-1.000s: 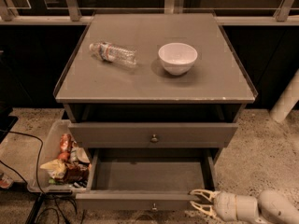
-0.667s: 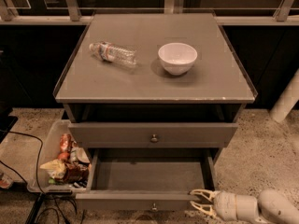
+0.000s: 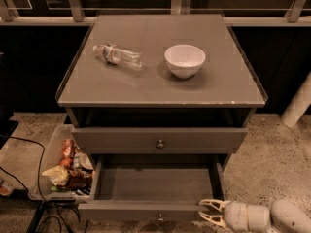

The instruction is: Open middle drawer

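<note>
Camera view shows little change over the last second: the middle drawer [image 3: 155,184] stays pulled well out from the desk [image 3: 146,84], its plain grey box bare, and the end effector [image 3: 202,211] is still at the right end of that drawer's front. Its two fingers are closed, holding nothing that I can make out; whether they touch the front I cannot tell. The top drawer [image 3: 121,140] sits shut just above. A bottle [image 3: 118,55] lies on its side on the desk, with a bowl [image 3: 184,59] upright near it, the two apart. With the drawer this far out and the end effector moving only slowly, the opening looks done, or within a last short pull.
</note>
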Controlling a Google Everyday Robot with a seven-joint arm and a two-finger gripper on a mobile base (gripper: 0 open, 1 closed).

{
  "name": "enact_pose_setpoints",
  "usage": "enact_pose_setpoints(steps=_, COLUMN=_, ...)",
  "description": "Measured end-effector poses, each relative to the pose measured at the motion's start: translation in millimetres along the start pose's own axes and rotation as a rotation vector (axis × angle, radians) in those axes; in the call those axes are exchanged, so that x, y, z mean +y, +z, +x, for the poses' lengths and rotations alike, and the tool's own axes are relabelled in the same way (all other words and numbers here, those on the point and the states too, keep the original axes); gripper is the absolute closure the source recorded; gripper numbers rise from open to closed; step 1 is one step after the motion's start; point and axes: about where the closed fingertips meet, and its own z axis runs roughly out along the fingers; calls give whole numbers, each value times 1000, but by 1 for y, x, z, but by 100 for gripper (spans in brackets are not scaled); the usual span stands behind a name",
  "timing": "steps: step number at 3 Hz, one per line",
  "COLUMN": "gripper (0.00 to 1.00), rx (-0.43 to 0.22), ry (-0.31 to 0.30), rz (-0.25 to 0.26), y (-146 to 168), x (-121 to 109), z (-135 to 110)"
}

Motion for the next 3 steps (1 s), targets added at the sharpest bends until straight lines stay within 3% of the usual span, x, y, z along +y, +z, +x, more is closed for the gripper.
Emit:
enact_pose_setpoints(steps=1, gripper=100, rx=0, ry=2, rz=5, y=-3, x=8, z=0)
enact_pose_setpoints(steps=3, gripper=59, rx=0, ry=2, rz=5, y=-3, x=8, z=0)
